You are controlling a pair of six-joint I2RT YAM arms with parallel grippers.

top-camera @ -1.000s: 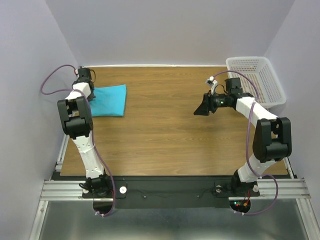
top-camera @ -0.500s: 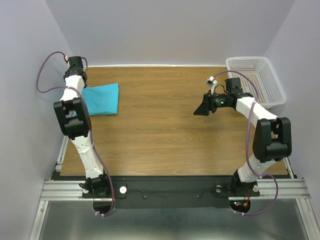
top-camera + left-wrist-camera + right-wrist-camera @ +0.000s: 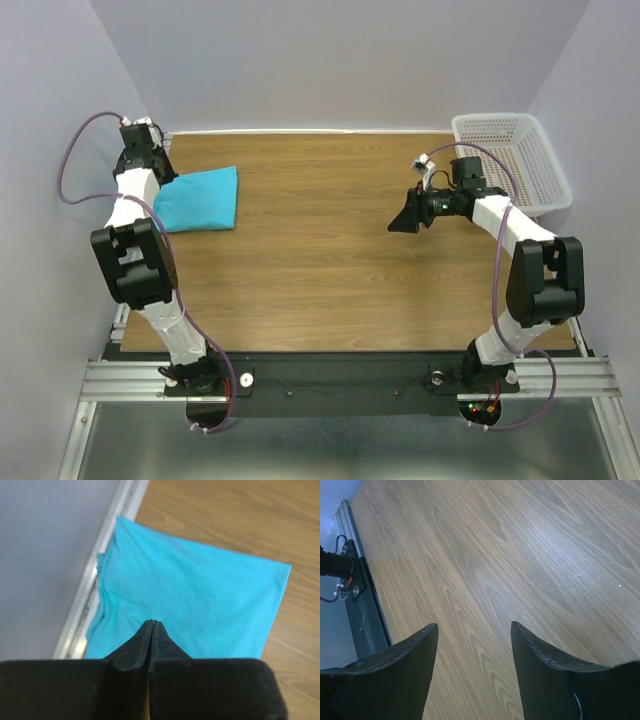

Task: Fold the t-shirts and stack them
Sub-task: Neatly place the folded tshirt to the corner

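Observation:
The turquoise t-shirt lies folded into a flat rectangle at the far left of the wooden table, its left edge against the metal rail. It takes up the middle of the left wrist view. My left gripper hovers over the shirt's back-left part; its jaws are pressed together with no cloth between them. My right gripper is open and empty over bare wood right of centre, far from the shirt; its wrist view shows mostly tabletop.
A white plastic mesh basket stands at the back right corner, behind the right arm. The table's left metal rail and the side wall run right beside the shirt. The left arm's cable loops out towards the left wall.
The left arm has swung back and to the left, toward the corner. The folded shirt shifted slightly left a second ago and now lies still. The right arm has not moved.

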